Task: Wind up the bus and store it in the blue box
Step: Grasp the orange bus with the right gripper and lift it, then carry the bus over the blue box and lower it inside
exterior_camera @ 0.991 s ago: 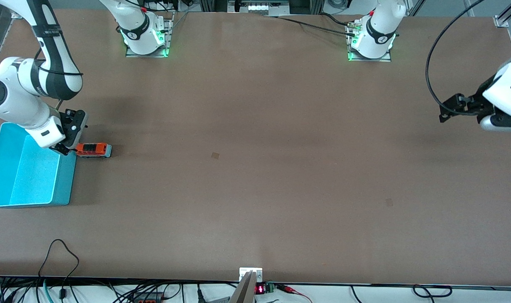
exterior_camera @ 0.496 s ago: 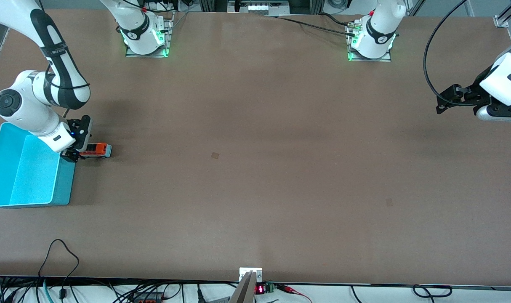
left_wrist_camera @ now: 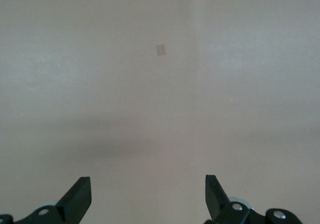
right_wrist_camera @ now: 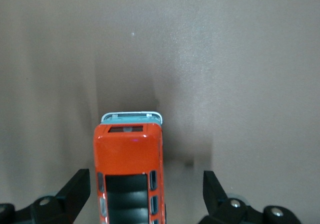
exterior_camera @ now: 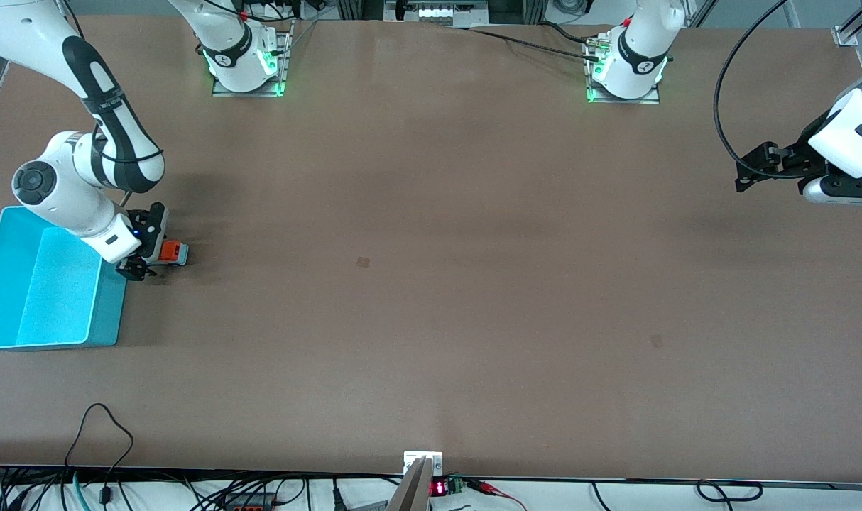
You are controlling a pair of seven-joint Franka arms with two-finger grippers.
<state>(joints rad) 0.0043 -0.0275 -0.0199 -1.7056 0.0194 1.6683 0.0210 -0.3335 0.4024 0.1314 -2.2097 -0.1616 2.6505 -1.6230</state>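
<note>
Right gripper (right_wrist_camera: pixel 145 196), fingers wide apart and empty, straddles the bus (right_wrist_camera: pixel 130 176) beside the blue box (exterior_camera: pixel 40 298) (light, rigid, slick; best pinched across its flanks). Left gripper (left_wrist_camera: pixel 147 196) waits open, well apart from the box.

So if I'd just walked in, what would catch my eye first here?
Probably the blue box, bright against the brown table at the right arm's end. Right beside it, the right hand hangs low over the small orange bus, fingers open on either side of it. The left hand waits in the air, open, over bare table at the left arm's end.
</note>
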